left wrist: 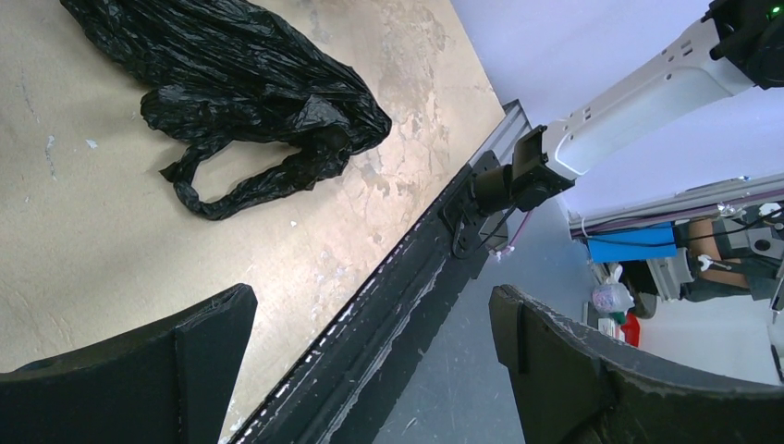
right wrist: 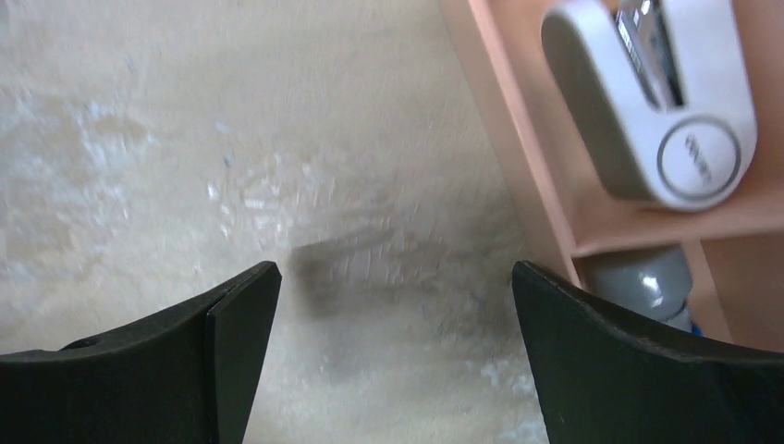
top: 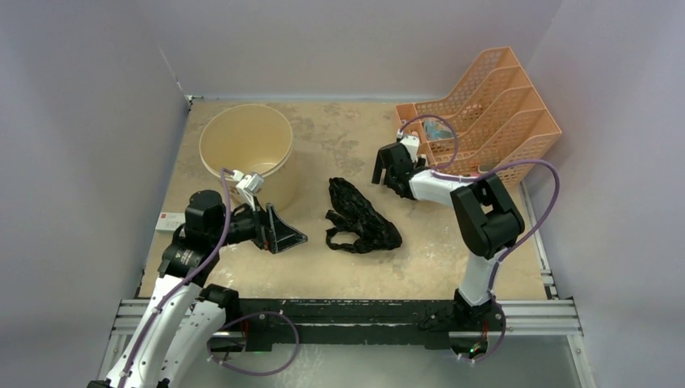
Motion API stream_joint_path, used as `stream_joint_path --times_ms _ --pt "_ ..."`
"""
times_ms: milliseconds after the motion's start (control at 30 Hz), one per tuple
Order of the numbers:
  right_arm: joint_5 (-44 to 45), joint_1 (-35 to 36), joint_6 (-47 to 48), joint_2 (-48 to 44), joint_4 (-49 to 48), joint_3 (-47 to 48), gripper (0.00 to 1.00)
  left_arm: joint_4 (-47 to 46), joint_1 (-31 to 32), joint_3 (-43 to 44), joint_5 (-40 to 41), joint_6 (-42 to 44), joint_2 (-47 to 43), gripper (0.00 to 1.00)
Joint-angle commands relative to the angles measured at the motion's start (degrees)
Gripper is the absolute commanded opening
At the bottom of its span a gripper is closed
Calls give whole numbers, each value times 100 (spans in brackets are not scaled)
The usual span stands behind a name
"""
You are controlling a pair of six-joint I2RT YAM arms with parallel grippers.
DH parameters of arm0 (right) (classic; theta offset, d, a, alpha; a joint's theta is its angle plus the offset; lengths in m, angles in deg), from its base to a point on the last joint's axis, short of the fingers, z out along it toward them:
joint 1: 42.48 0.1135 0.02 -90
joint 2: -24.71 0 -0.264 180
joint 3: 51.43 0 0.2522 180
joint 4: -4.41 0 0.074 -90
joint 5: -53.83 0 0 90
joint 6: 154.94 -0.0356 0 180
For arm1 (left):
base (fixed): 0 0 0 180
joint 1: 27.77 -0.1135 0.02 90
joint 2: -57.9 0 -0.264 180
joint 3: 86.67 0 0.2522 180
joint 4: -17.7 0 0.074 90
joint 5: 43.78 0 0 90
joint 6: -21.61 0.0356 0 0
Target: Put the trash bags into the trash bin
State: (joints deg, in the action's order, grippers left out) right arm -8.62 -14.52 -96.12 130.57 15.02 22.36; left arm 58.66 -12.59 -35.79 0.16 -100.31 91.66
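With the left gripper (top: 284, 233) and right gripper (top: 388, 174) both wide open, the thin trash bag (top: 359, 218) near the trash bin (top: 246, 145) might slip free.

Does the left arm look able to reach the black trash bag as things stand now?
Probably yes. The left gripper is open, the trash bag lies close beside it, and nothing stands between them.
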Motion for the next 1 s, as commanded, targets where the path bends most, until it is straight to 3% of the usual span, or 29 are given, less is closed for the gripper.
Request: stream_joint_path --times_ms 0,167,300,600,733,967 --pt "261 -536 118 -66 -31 331 99 -268 20 -3 -77 68 25 100" --pt "-571 -577 365 -593 -137 95 99 -338 20 -42 -65 46 6 100" --pt "-899 -221 79 -1650 -27 -516 99 -347 20 -43 -74 46 69 100" --pt "548 -207 -2000 -3290 781 -2119 99 -356 27 -47 -77 44 14 100" --pt "814 -258 -2265 -3323 524 -2364 97 -347 22 -34 -115 72 46 100" --pt "819 -755 -2183 -2543 -103 -2141 97 -351 25 -47 -142 52 18 100"
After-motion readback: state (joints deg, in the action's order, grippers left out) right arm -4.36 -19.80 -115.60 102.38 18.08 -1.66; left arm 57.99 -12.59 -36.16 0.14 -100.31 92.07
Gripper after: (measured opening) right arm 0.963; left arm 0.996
